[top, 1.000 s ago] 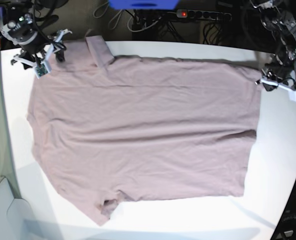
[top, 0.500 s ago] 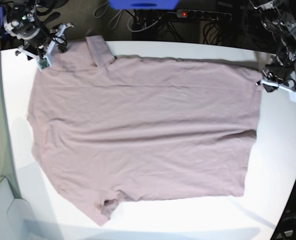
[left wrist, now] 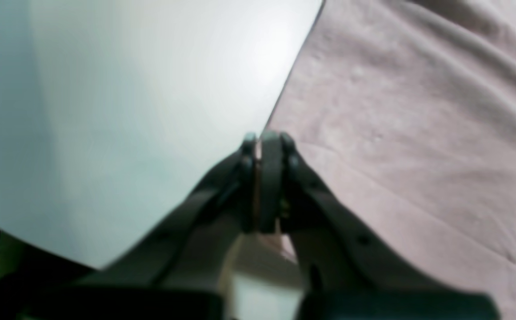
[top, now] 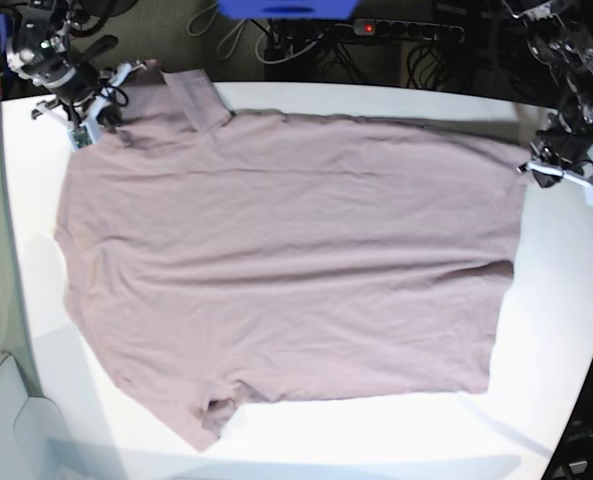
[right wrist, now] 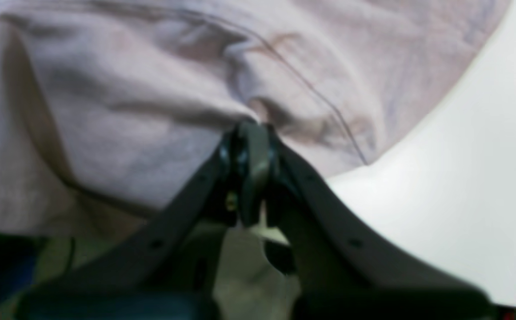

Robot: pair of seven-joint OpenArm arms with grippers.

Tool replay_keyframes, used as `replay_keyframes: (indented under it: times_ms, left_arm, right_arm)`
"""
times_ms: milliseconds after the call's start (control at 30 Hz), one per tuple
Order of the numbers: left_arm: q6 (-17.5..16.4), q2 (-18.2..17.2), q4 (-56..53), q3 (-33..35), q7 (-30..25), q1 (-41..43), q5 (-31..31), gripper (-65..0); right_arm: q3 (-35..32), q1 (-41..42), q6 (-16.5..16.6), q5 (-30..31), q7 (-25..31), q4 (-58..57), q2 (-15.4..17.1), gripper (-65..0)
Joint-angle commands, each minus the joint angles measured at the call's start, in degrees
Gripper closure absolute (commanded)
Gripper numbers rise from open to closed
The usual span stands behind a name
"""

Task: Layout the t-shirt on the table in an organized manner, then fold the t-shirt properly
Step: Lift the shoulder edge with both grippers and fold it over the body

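While the plain dusty-mauve, short-sleeved cotton t-shirt (top: 286, 270) already lies spread nearly flat across the middle of the large smooth white table (top: 566, 300), I judge the laying-out to be close to done and the folding not yet begun. No part of the body is doubled over; only soft wrinkles run across it, and one sleeve at the near edge is a little bunched.

Its long axis runs along the table from side to side in the base view. The collar end and both sleeves point toward that view's left edge, and the straight hem lies toward the right edge. One sleeve reaches up to the far edge, the other down toward the near edge.

My right gripper (right wrist: 251, 129) sits at the far left corner of the table, its jaws closed on a pinch of the cloth at the shoulder, which puckers up around the tips. My left gripper (left wrist: 264, 138) sits at the far right corner, jaws pressed together right at the hem's border; a sliver of fabric seems caught between them, though the blur leaves me less sure.

What is left, as I judge it: a last smoothing of these two far corners, then every fold.
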Motion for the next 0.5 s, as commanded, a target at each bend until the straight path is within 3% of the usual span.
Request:
replay_keyframes:
  times_ms: [0,200,467]
  left_arm:
    - [-0.2,-0.8,2.0,-0.3,-1.0,-0.4,-0.7,0.0]
    - [-0.2,-0.8,8.3,-0.3,-1.0,-1.3,-0.7,0.0]
    - [-0.2,-0.8,9.1,-0.2,-0.9,-5.0,-0.7,0.0]
  right_arm:
    - [0.1,-0.9,0.2,-1.2,-2.1,1.6,0.2,0.0]
    - [0.0,-0.4,0.2,-1.2,-2.5,9.9,0.2,0.0]
    - [-0.2,3.8,0.2,-1.4,-2.5,11.8,0.5,0.0]
